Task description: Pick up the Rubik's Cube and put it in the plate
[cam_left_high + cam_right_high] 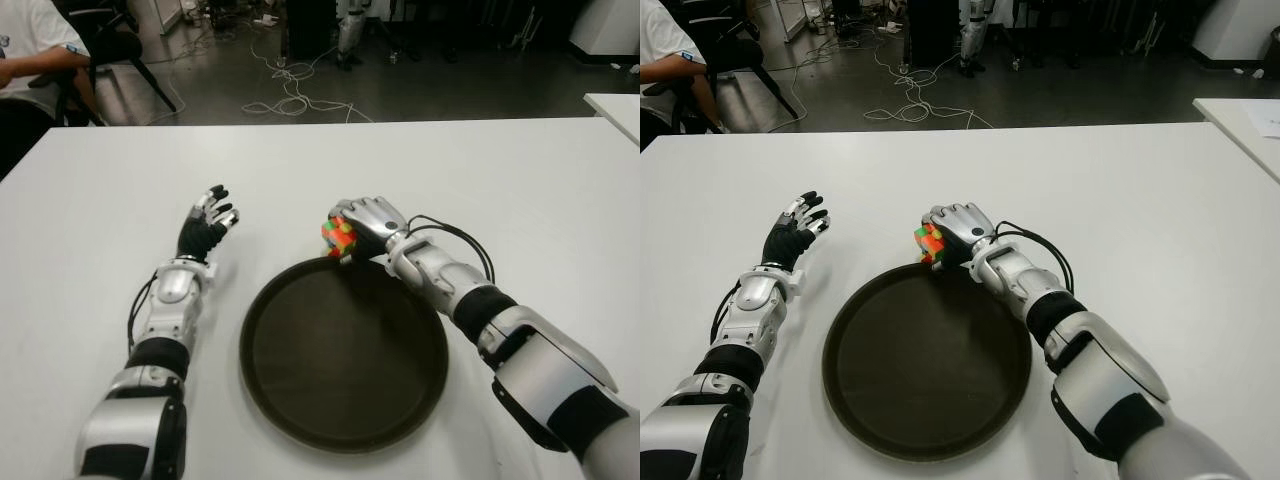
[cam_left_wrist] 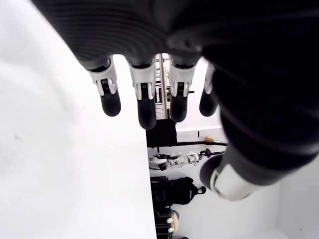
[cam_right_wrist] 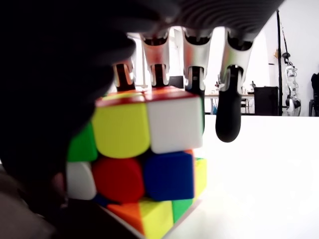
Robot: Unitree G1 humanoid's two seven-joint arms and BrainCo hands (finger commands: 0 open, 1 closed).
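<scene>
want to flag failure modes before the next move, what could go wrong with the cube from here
1. The right hand covers the multicoloured Rubik's Cube from above; in the right wrist view the cube still looks to be sitting on the white table, so a loose grasp could let it slip on lifting.
2. The cube sits right beside the round dark plate's far rim, which it could catch if dragged over.
</scene>
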